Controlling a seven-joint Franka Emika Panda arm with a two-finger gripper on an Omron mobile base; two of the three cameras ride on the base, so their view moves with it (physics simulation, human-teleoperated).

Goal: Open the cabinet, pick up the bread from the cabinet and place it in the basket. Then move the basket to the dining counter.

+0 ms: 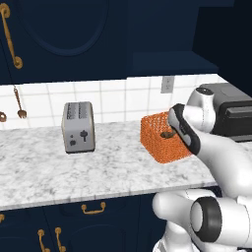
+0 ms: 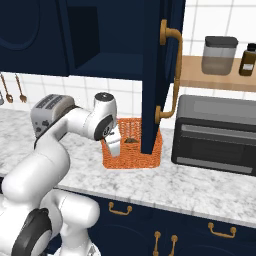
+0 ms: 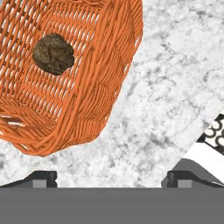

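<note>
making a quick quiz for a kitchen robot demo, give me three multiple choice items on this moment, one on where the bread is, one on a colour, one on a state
1. Where is the bread?
A. inside the basket
B. on top of the toaster
C. on the open shelf

2. What colour is the basket?
A. grey
B. orange
C. white

3. How does the cabinet door stand?
A. shut flat
B. taken off
C. swung open

Answers:
1. A, the hand view shows the brown lump lying on the woven floor of the basket.
2. B, its mesh is orange in all three views, next to the grey toaster.
3. C, in the right base view the door with the brass handle juts out edge-on over the worktop, baring the dark inside.
</note>
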